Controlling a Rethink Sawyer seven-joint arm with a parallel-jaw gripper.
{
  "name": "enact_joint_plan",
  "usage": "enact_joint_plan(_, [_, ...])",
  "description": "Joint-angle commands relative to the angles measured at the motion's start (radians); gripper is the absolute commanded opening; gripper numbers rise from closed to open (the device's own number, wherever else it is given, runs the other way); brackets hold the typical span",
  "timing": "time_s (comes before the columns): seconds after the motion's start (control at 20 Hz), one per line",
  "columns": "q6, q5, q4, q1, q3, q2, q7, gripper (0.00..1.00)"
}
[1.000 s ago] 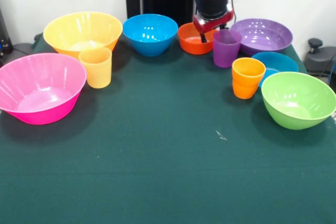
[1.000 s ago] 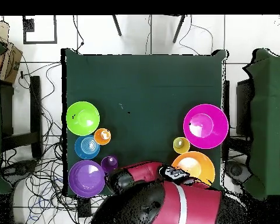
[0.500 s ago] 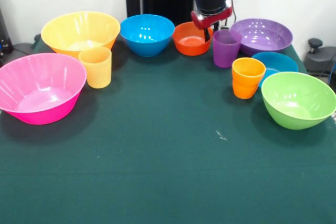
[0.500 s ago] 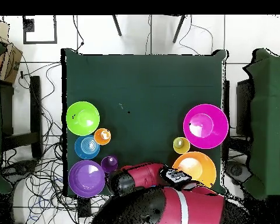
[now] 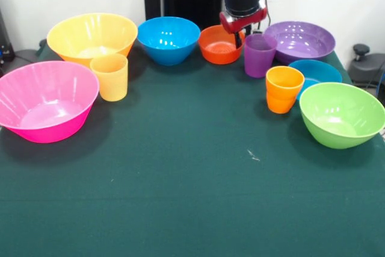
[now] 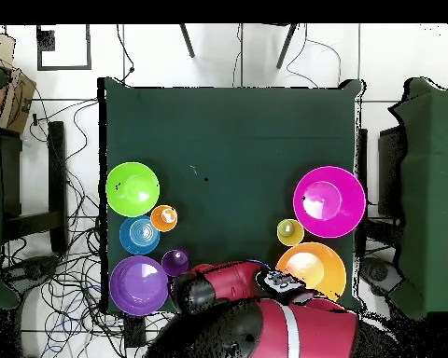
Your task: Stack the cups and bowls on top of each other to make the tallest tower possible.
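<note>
Red-black arm: covers the table's base-side edge in the overhead view; gripper (image 5: 239,39) hidden there, fingers mostly hidden in front view, spread can't be told.
Small red-orange glossy plastic bowl (image 5: 220,44): upright, mouth up; gripper at its 3 o'clock rim, contact unclear.
Purple plastic tumbler (image 5: 259,55): upright, just beside gripper at 4 o'clock.
Orange plastic tumbler (image 5: 284,89): upright, right against the small blue bowl's rim.

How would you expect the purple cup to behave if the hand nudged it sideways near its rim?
The purple cup looks like light, glossy plastic, so it would probably slide easily. It stands upright and is fairly tall for its base, so a high push might tip it and let it roll.
</note>
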Motion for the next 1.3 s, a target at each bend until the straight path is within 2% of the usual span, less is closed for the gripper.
enact_joint_plan(0.05, [-0.109,0.003,-0.038,0.030,0.013,0.021,0.157,0.00])
enact_joint_plan(0.3, [-0.070,0.039,0.013,0.076,-0.010,-0.052,0.216,0.00])
enact_joint_plan(0.55, [-0.020,0.053,0.048,0.068,0.003,-0.100,0.235,0.00])
enact_joint_plan(0.8, [-0.044,0.036,0.069,0.072,-0.007,-0.097,0.257,0.00])
enact_joint_plan(1.3, [-0.017,0.043,0.079,0.082,-0.001,-0.116,0.284,0.00])
